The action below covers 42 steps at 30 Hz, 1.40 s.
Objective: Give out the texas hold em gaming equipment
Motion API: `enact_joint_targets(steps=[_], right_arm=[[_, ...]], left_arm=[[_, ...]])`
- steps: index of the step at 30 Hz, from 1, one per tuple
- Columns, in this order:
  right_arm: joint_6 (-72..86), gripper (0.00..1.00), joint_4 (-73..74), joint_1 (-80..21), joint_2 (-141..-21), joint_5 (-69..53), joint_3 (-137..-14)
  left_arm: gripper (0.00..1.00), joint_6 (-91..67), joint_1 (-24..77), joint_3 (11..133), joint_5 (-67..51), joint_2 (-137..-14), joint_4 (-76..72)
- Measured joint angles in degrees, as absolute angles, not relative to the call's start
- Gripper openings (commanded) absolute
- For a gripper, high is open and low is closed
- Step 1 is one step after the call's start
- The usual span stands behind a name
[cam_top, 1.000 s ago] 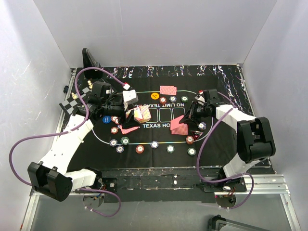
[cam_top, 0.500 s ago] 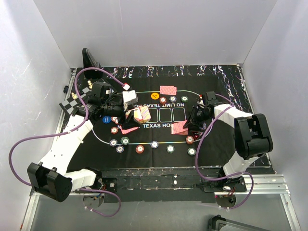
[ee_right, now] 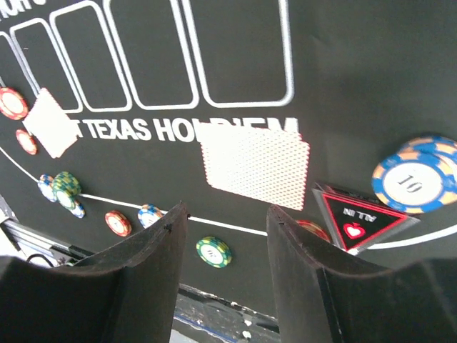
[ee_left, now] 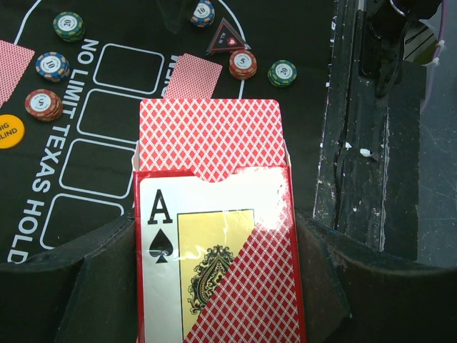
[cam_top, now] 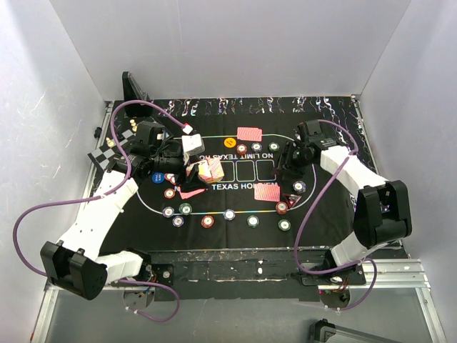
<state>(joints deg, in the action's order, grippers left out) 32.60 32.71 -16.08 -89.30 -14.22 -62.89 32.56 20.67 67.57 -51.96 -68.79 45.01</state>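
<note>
Jaws of the left claw (cam_top: 200, 171) are clamped on the card deck (ee_left: 214, 236), left of centre in the top view. Its long axis runs up the left-wrist frame, and red-backed cards protrude from the box's upper end. The right claw (ee_right: 225, 229) hangs apart and empty over the right half of the surface (cam_top: 335, 207). Two overlapping dealt cards lie flat just above it in its own frame, beside the triangular marker (ee_right: 360, 218). To fetch another card, the right claw would probably have to travel left to the deck.

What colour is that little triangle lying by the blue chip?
The triangle is black with a red edge and red heart; clearest in the right wrist view.
</note>
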Motion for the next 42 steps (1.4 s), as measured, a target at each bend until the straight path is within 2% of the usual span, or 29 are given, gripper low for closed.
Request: enact_joint_targets(steps=[5,7,11,14,20,24,33,42], right_arm=[[32.7,0.56,32.8,-20.3,-92.7,-14.3,-69.9],[32.7,0.59,32.4,-22.0,-94.9,-15.2,-72.4],[34.1,0.79,31.0,-25.0,-94.9,-21.7,-74.9],[36.6,0.84,28.1,-25.5,-91.9,-28.5,-75.0],[45.7,0.86,15.3,-25.6,-83.9,-40.8,-74.2],[49.2,0.88,9.1,-27.9,-83.5,-45.7,-74.2],[47.8,0.89,12.2,-37.0,-91.3,-46.9,-79.1],[49.9,0.91,10.8,-38.1,-94.0,-48.4,-79.7]], left_arm=[[0.00,32.5,20.7,67.6,-51.9,-68.8,45.0],[0.00,32.4,20.7,67.6,-51.9,-68.8,45.0],[0.00,32.4,20.7,67.6,-52.0,-68.8,45.0],[0.00,32.4,20.7,67.6,-52.0,-68.8,45.0],[0.00,32.4,20.7,67.6,-52.0,-68.8,45.0],[0.00,32.4,20.7,67.6,-52.0,-68.8,45.0],[0.00,32.3,20.7,67.6,-52.0,-68.8,44.9],[0.00,32.3,20.7,67.6,-52.0,-68.8,44.9]])
